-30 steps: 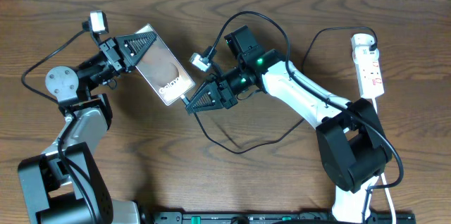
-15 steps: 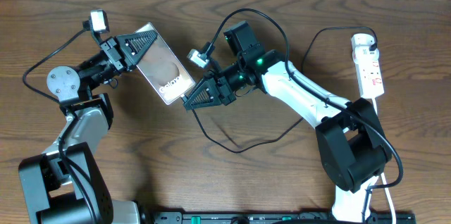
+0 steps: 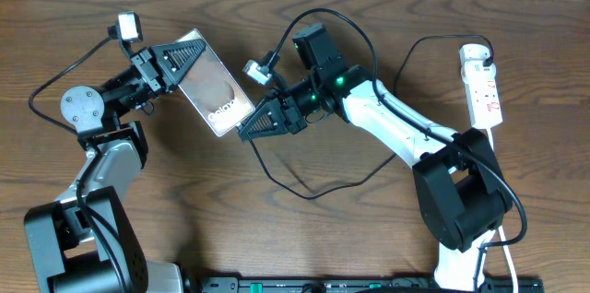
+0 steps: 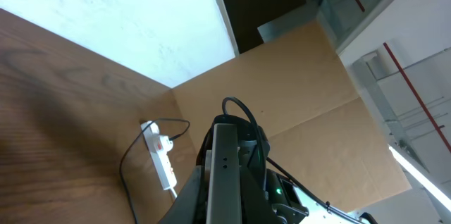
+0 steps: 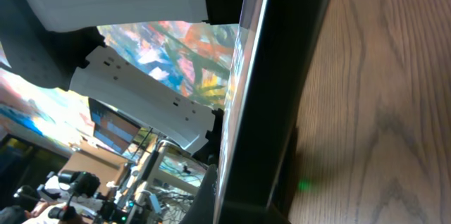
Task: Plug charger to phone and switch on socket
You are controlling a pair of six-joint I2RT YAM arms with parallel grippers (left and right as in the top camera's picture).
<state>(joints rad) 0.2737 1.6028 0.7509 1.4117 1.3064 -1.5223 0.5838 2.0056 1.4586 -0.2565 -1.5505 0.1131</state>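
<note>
Right gripper (image 3: 245, 131) has edged toward the phone (image 3: 216, 92) clamped in the left gripper (image 3: 189, 56). It seems pinched on the charger (image 3: 304, 195) tip; any skew would stub it on the phone's edge.

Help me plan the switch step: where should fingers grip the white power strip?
Probably mid-body, across its narrow width, from above: the power strip lies flat with both long sides bare, and a black cable occupies its rounded end.

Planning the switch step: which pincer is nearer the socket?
Right. The right pincer is mid-table at the phone's lower end, left of the socket; the left pincer grips the phone's far end, farther off.
</note>
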